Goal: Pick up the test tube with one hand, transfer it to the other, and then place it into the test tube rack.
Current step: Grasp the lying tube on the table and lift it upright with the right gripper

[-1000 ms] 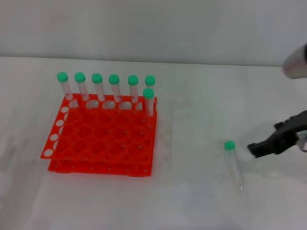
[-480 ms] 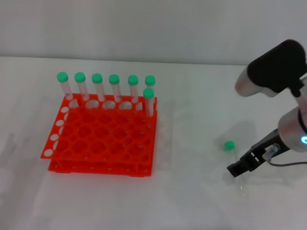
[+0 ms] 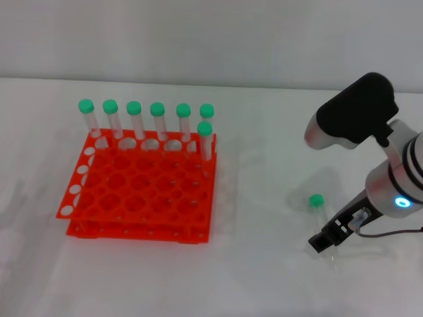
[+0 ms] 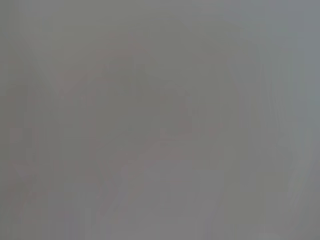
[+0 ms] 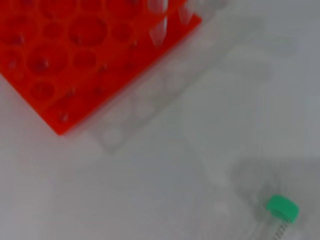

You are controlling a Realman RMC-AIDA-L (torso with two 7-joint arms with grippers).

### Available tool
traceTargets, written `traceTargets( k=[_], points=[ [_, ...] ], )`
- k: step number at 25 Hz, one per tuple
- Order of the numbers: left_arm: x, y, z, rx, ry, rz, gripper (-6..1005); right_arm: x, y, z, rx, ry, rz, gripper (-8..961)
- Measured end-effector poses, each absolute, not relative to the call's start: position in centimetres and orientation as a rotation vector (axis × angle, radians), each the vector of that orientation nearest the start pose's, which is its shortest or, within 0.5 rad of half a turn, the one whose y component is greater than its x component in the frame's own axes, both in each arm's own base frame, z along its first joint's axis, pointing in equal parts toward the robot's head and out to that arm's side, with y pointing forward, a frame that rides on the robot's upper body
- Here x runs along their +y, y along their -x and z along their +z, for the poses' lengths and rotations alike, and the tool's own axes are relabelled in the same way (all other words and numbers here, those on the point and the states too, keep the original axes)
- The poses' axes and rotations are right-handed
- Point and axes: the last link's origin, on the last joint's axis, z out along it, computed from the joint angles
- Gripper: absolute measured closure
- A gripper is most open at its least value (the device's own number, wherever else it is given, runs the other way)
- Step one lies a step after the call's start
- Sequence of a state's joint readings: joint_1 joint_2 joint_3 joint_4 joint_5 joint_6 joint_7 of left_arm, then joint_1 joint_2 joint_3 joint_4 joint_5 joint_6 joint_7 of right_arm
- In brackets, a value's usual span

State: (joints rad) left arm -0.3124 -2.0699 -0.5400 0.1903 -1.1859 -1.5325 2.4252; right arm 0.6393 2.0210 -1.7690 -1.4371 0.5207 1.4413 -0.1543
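Note:
The test tube (image 3: pixel 318 206) lies on the white table at the right, its green cap pointing away from me. My right gripper (image 3: pixel 325 241), on the blue-ringed arm, is low over the tube's lower half and hides part of it. The right wrist view shows the tube's green cap (image 5: pixel 281 208) on the table, apart from the orange-red test tube rack (image 5: pixel 60 60). The rack (image 3: pixel 142 198) stands at the left of the table, well clear of the gripper. My left gripper is out of view; the left wrist view shows only blank grey.
Several identical green-capped tubes (image 3: pixel 157 117) stand upright in the rack's back row, and one more (image 3: pixel 205 137) stands at its right back corner. Bare white table lies between the rack and the lying tube.
My right arm has swung in from the right edge. Its gripper moved left and down, from beside the tube to over the tube's lower half. The tube has not moved.

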Motion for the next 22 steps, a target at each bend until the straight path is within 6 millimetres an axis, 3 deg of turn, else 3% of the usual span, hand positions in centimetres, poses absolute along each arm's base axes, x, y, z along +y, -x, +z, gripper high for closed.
traceTargets(
  k=[11,22],
  points=[
    [25.3,38.9,6.1,-0.697,1.391,-0.954,111,35.0,-15.2,-4.3,0.922,2.458,-0.619,283],
    [25.3,38.9,6.1,-0.7,1.391,-0.953,112,35.4,-15.4,-4.7,0.926,2.453,-0.648,282]
  ],
)
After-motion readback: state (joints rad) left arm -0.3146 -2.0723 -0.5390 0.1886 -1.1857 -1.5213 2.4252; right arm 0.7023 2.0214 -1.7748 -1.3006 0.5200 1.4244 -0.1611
